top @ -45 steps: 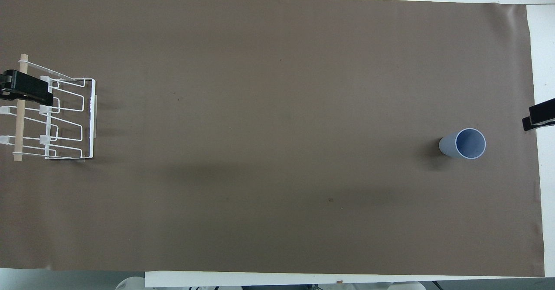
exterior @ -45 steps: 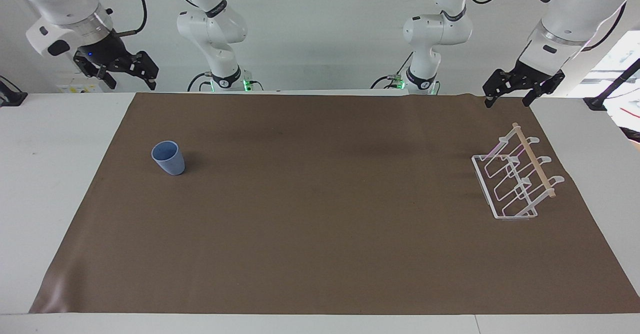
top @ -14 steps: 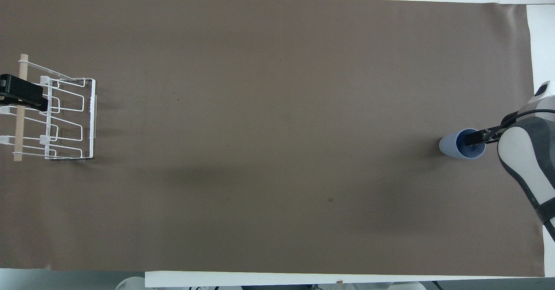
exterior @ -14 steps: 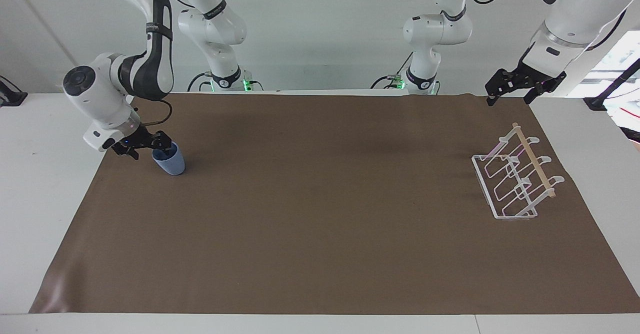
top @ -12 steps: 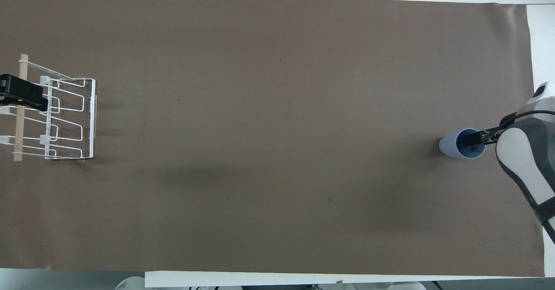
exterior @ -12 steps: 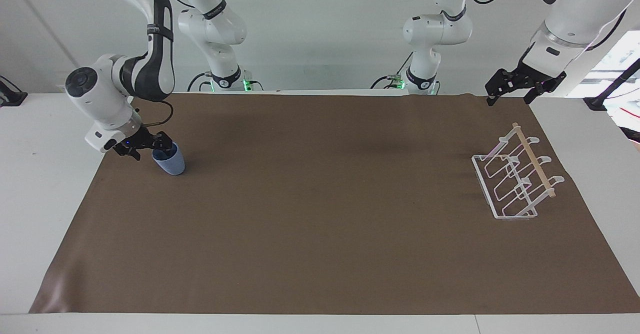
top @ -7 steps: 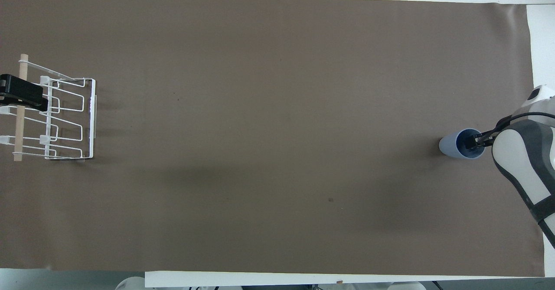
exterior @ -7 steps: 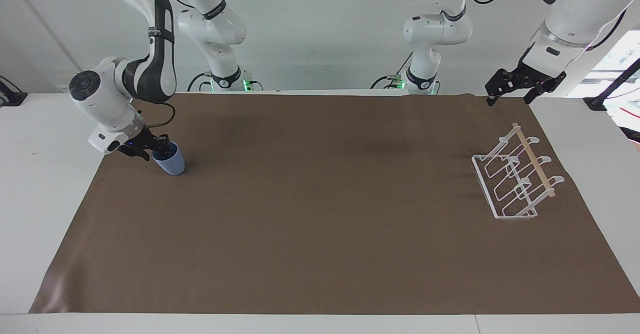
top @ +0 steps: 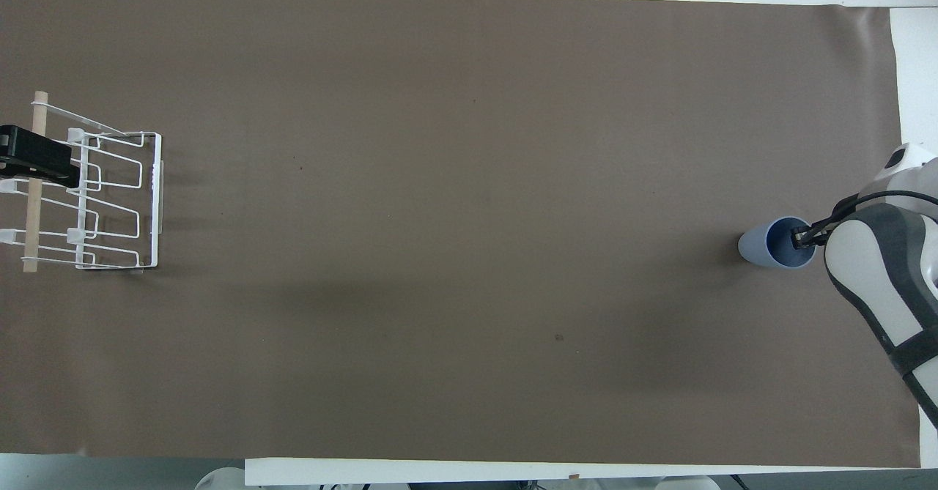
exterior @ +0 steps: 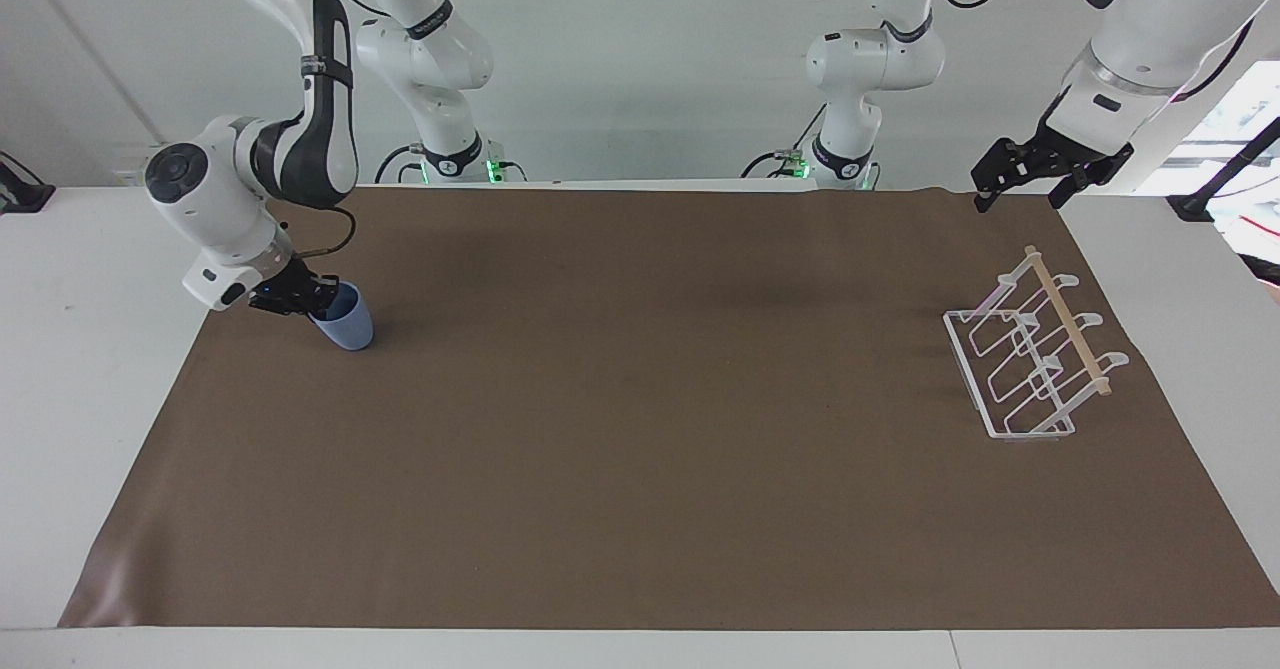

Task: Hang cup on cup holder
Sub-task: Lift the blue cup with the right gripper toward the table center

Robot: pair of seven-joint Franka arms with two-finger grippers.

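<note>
The light-blue cup [exterior: 346, 325] stands on the brown mat toward the right arm's end of the table; it also shows in the overhead view [top: 761, 248]. My right gripper [exterior: 318, 299] is down at the cup's rim, one finger inside the cup, shut on the rim; in the overhead view the right gripper [top: 800, 239] sits over the cup's mouth. The white wire cup holder [exterior: 1030, 361] with its wooden dowel [exterior: 1068, 324] stands toward the left arm's end, also in the overhead view [top: 110, 197]. My left gripper [exterior: 1018, 197] waits open, raised over the table's edge beside the holder.
The brown mat [exterior: 640, 429] covers most of the white table [exterior: 90, 369]. Two further arm bases [exterior: 445, 149] [exterior: 850, 149] stand at the robots' edge of the table.
My right arm came down to the cup, put one finger inside it and closed on the rim. The cup shifted slightly toward the table's middle. The left arm barely moved.
</note>
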